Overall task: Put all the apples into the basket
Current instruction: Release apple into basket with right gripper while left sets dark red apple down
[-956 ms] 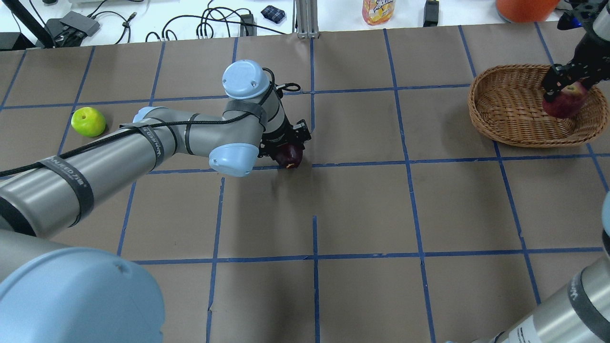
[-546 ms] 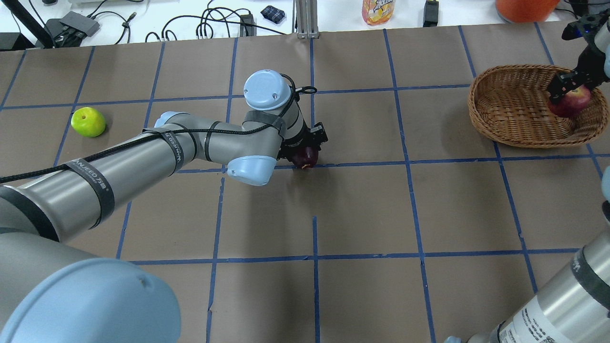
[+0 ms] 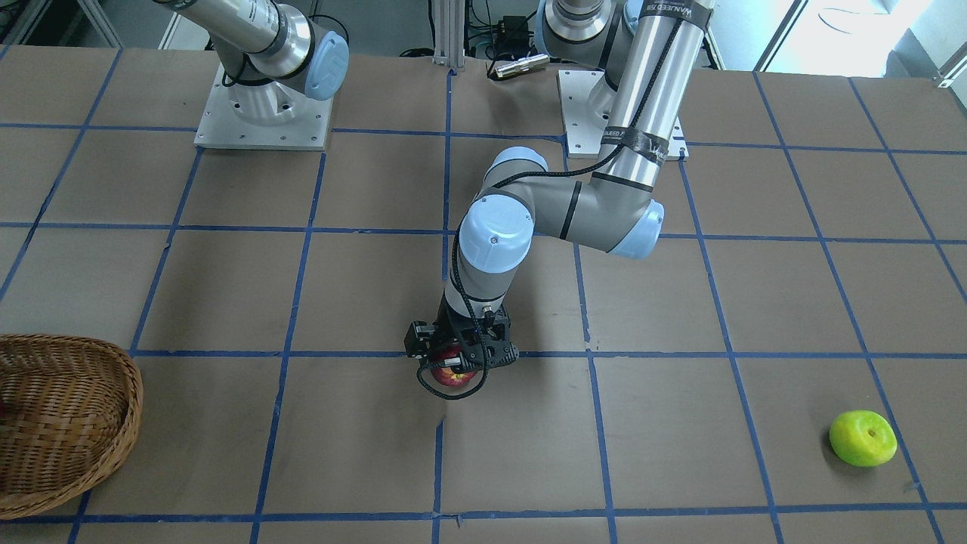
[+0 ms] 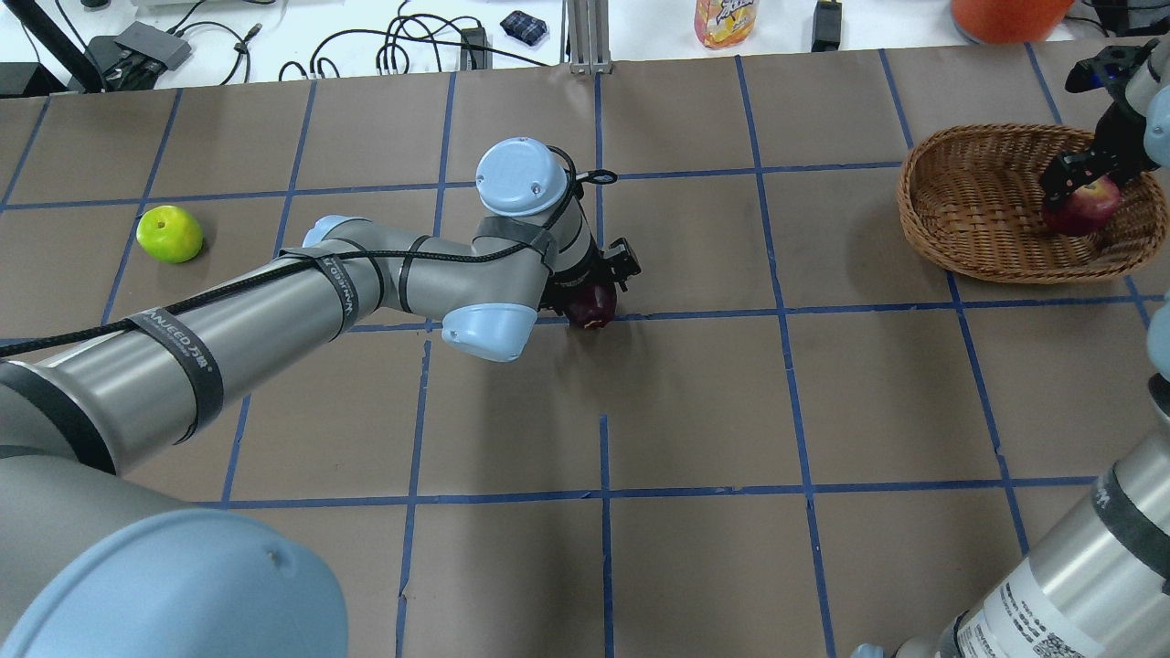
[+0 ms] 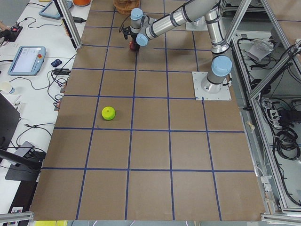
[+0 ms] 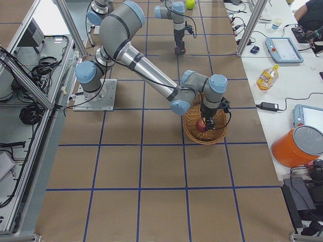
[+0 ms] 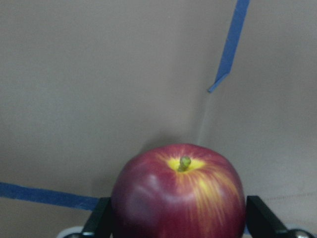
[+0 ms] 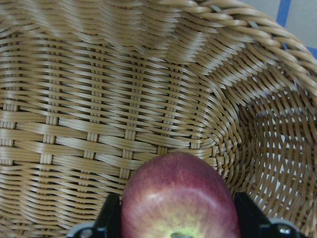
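Observation:
My left gripper [image 4: 592,291] is open around the red apple [image 7: 178,193] with the yellowish stem end, which rests on the table near the middle [image 3: 453,375]. My right gripper [image 4: 1081,187] is opening around the dark maroon apple [image 8: 176,201] low inside the right end of the wicker basket [image 4: 923,196], which sits at the table's far right. The wrist view shows the basket's woven wall [image 8: 124,99] right behind that apple. The lime green apple [image 4: 169,233] lies alone on the table at the far left, but at the far right in the front-facing view [image 3: 862,437].
Beyond the table's far edge are a drink bottle [image 4: 725,20], an orange bucket [image 4: 1005,16] and cables [image 4: 402,46]. Blue tape lines [image 4: 603,429] grid the brown table. In the front-facing view the arm bases [image 3: 261,113] stand at the robot's edge.
My left arm has carried the red apple to the right along the tape line. My right gripper has shifted slightly with the maroon apple inside the basket.

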